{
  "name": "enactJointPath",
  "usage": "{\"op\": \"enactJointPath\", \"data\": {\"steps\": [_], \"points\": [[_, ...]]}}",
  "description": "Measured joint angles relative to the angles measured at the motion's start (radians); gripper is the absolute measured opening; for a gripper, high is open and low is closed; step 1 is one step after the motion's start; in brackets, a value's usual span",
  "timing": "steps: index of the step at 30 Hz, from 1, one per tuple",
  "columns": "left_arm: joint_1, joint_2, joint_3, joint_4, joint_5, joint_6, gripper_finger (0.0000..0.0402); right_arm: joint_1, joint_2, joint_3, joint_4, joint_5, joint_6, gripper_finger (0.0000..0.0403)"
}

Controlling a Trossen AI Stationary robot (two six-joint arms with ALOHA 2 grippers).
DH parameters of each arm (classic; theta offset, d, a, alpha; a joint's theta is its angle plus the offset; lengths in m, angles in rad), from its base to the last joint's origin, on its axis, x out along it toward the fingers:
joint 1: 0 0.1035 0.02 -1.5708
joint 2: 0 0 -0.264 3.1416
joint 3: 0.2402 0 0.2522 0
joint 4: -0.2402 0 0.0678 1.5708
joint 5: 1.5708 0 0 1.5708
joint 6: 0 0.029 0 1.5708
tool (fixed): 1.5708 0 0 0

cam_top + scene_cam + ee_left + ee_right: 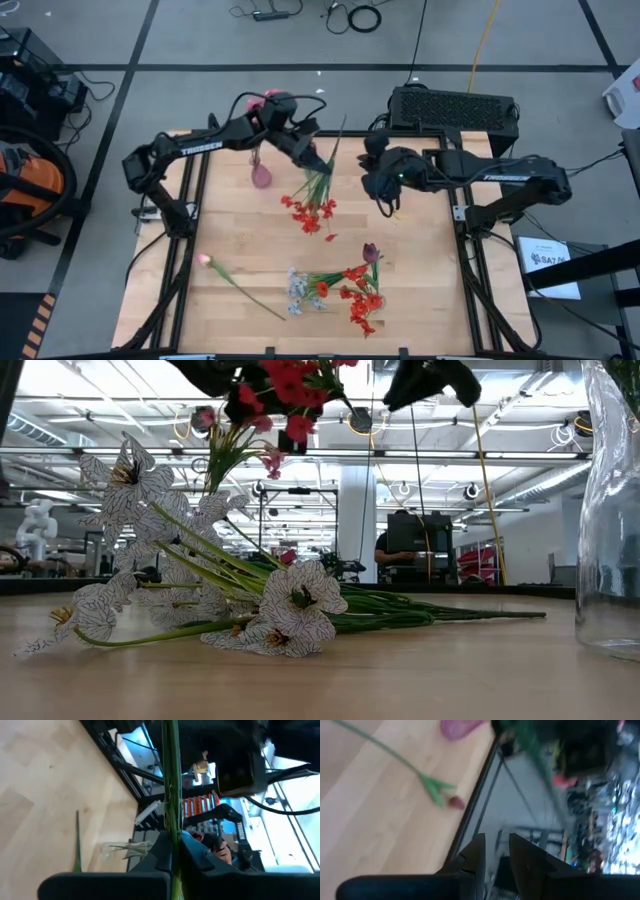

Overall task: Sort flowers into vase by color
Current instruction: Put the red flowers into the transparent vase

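your left claw (316,160) clamped on red spray (313,212), frame centre: long green stems, red clusters hanging. pink vase (261,176) just left. your right claw (390,205) slightly apart, empty, centre right.

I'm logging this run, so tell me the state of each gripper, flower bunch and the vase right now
left gripper: shut on the red spray's stems, held above the table.
red spray: lifted, blooms hanging down.
right gripper: empty, fingers slightly apart.
vase: upright on the table.
pink bud: lying flat.
pale bunch: lying flat.
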Motion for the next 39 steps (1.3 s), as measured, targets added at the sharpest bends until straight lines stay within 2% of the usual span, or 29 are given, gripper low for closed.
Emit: {"op": "enactJointPath", "data": {"steps": [5, 16, 22, 30, 33, 37, 39], "points": [[0.004, 0.034, 0.027, -0.004, 0.034, -0.001, 0.0012, 0.000, 0.031, 0.000, 0.110, -0.026, -0.083, 0.0083], [0.003, 0.033, 0.028, 0.000, 0.055, -0.001, 0.0012, 0.002, 0.074, 0.001, 0.276, -0.029, -0.199, 0.0145], [0.000, 0.033, 0.028, 0.012, 0.055, -0.002, 0.0012, 0.002, 0.114, 0.001, 0.301, -0.024, -0.268, 0.0148], [-0.011, 0.034, 0.028, 0.009, 0.055, -0.004, 0.0014, 0.002, 0.169, 0.001, 0.341, -0.002, -0.297, 0.0121], [-0.011, 0.034, 0.028, 0.013, 0.055, -0.004, 0.0014, 0.002, 0.169, 0.001, 0.344, 0.003, -0.302, 0.0088], [-0.011, 0.034, 0.027, 0.010, 0.039, -0.006, 0.0015, 0.002, 0.169, 0.001, 0.336, 0.005, -0.304, 0.0020], [-0.012, 0.034, 0.027, 0.012, 0.023, -0.024, 0.0015, 0.002, 0.169, 0.001, 0.330, 0.007, -0.304, 0.0013]]}}
